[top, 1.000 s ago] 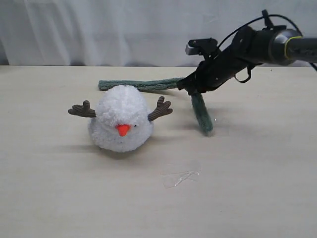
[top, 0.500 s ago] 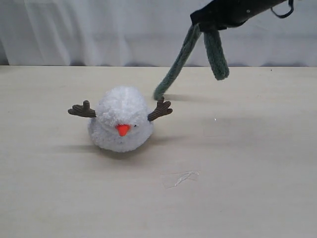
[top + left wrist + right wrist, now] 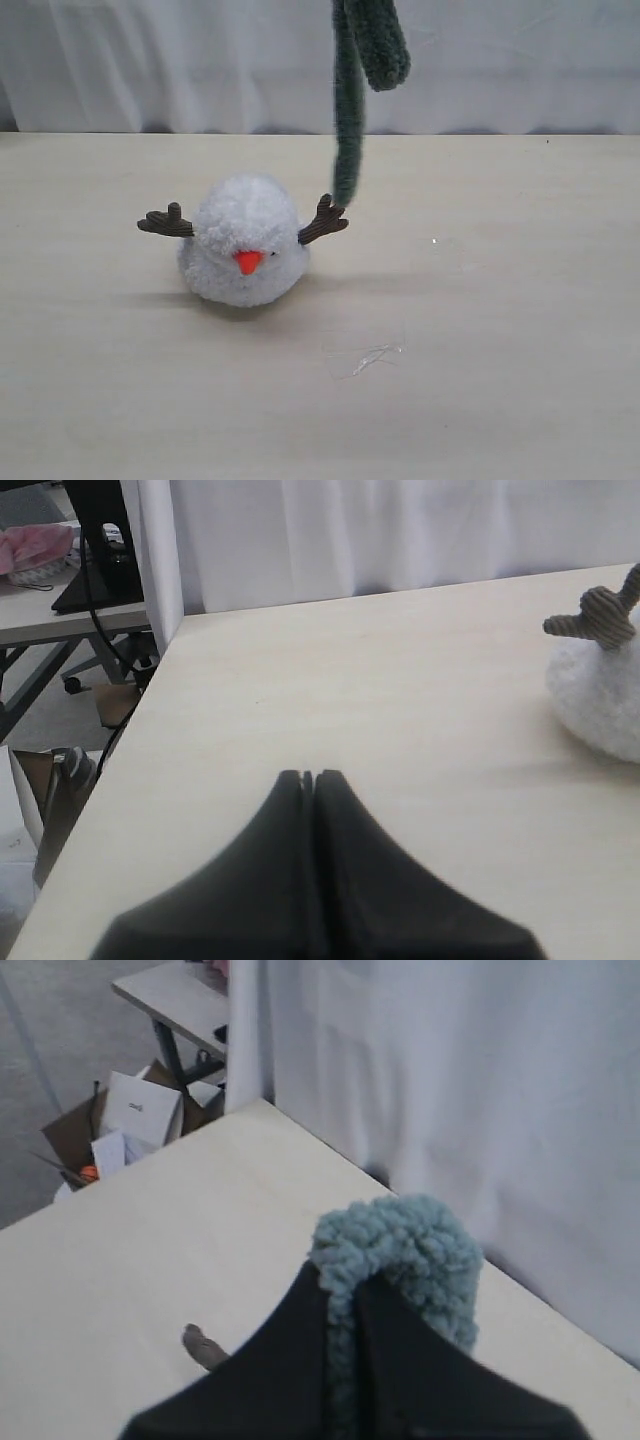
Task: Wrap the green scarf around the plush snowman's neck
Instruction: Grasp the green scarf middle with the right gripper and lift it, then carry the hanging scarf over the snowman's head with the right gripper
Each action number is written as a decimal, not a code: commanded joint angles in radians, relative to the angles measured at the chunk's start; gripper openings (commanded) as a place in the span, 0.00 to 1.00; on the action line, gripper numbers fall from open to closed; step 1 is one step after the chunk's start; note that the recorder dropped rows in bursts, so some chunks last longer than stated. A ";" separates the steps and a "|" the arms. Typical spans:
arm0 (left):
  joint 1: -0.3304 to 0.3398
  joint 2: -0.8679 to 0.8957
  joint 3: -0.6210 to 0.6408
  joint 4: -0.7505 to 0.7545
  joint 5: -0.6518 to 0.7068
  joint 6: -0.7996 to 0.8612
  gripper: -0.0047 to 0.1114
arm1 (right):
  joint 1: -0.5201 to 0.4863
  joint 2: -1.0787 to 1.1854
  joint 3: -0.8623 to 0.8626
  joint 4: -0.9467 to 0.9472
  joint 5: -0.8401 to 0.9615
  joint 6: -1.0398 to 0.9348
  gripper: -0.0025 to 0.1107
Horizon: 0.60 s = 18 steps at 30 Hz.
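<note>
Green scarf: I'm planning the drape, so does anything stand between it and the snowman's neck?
Nothing separate does. The green scarf, clamped in the right hand, hangs with its tip beside the plush snowman's brown twig arm. That arm sticks out sideways and might snag the scarf on the way round.

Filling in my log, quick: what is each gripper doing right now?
Left gripper: closed, holding nothing.
Right gripper: closed on the green scarf.

Left tool (image 3: pixel 312 777) closed tight, right tool (image 3: pixel 344 1282) pinching green scarf (image 3: pixel 400 1250)
</note>
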 commanded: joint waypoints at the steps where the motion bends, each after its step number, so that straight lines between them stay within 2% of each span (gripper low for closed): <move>1: 0.001 -0.003 0.003 -0.003 -0.016 -0.001 0.04 | 0.078 -0.044 0.000 -0.011 0.004 -0.010 0.06; 8: 0.001 -0.003 0.003 -0.003 -0.016 -0.001 0.04 | 0.199 -0.035 0.000 -0.008 0.033 -0.006 0.06; 13: 0.001 -0.003 0.003 -0.003 -0.016 -0.001 0.04 | 0.323 -0.033 0.000 -0.008 0.002 -0.008 0.06; 18: 0.001 -0.003 0.003 -0.003 -0.016 -0.001 0.04 | 0.345 -0.024 0.000 -0.068 -0.015 -0.028 0.06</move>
